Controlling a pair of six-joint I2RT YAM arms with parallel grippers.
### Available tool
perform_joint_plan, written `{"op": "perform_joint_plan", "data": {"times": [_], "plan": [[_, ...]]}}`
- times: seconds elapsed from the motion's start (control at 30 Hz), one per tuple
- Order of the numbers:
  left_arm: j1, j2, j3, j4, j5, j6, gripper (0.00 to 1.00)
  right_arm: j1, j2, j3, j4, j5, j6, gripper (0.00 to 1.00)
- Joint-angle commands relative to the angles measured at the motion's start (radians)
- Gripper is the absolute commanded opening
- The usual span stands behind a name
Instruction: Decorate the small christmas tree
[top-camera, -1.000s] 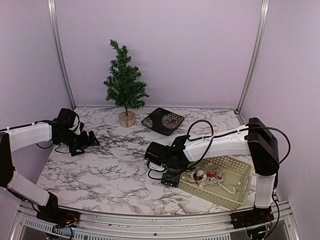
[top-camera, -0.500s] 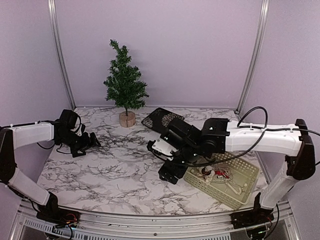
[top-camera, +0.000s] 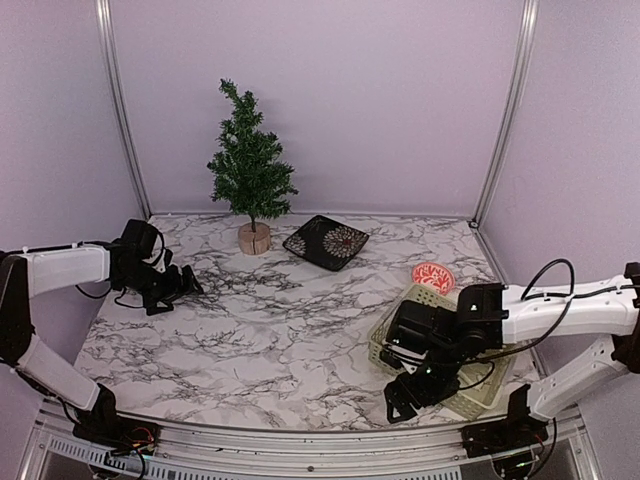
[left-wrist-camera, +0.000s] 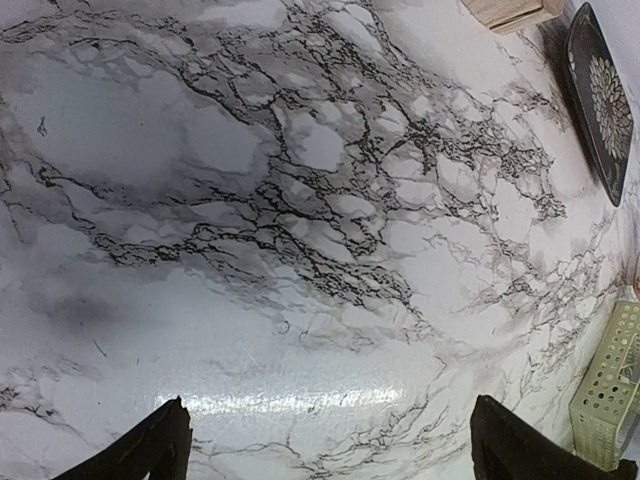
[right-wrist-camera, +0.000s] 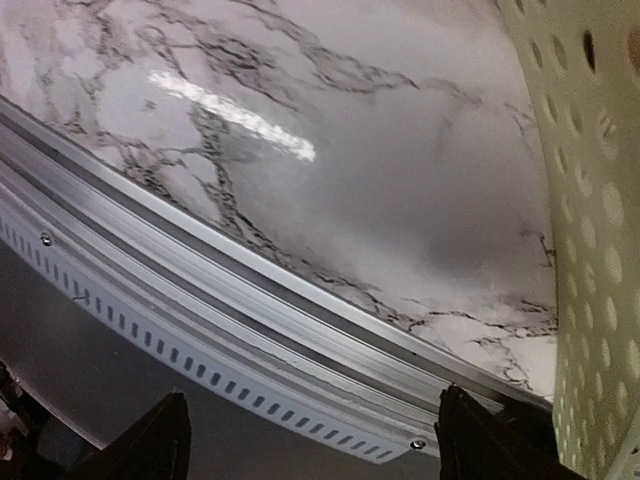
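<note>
The small christmas tree (top-camera: 250, 165) stands upright on its log-slice base (top-camera: 254, 238) at the back left; a corner of the base shows in the left wrist view (left-wrist-camera: 510, 10). My left gripper (top-camera: 181, 285) is open and empty, low over the marble at the left (left-wrist-camera: 330, 455). My right gripper (top-camera: 403, 398) is open and empty at the table's near edge, beside the pale green basket (top-camera: 418, 298), whose perforated wall shows in the right wrist view (right-wrist-camera: 590, 200). My right arm hides the basket's contents. A round red-and-white ornament (top-camera: 433, 275) lies on the table behind the basket.
A dark patterned square plate (top-camera: 325, 241) lies right of the tree, also in the left wrist view (left-wrist-camera: 600, 100). The metal rail of the table's near edge (right-wrist-camera: 250, 290) runs under my right gripper (right-wrist-camera: 315, 445). Purple walls and frame posts close the back and sides.
My right arm has swung from the table's middle to the near right edge, past the basket. The red-and-white ornament behind the basket has come into view. My left arm has barely moved.
</note>
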Motion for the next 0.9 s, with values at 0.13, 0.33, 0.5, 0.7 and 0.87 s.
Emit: {"op": "perform_joint_plan", "data": {"times": [0.13, 0.33, 0.5, 0.7, 0.87], "plan": [[-0.010, 0.049, 0.039, 0.022, -0.009, -0.022, 0.99, -0.118, -0.080, -0.208, -0.010, 0.071, 0.141, 0.86], [-0.016, 0.090, 0.064, 0.030, -0.006, -0.020, 0.99, -0.327, -0.036, -0.156, 0.003, 0.192, -0.007, 0.86], [-0.018, 0.125, 0.099, 0.051, 0.009, -0.019, 0.99, -0.444, 0.031, -0.100, 0.091, 0.221, -0.103, 0.86], [-0.015, 0.184, 0.164, 0.101, 0.029, -0.023, 0.99, -0.535, 0.145, -0.025, 0.150, 0.299, -0.227, 0.86], [0.009, 0.297, 0.286, 0.190, 0.108, -0.031, 0.97, -0.640, 0.189, 0.029, 0.193, 0.304, -0.318, 0.86]]}}
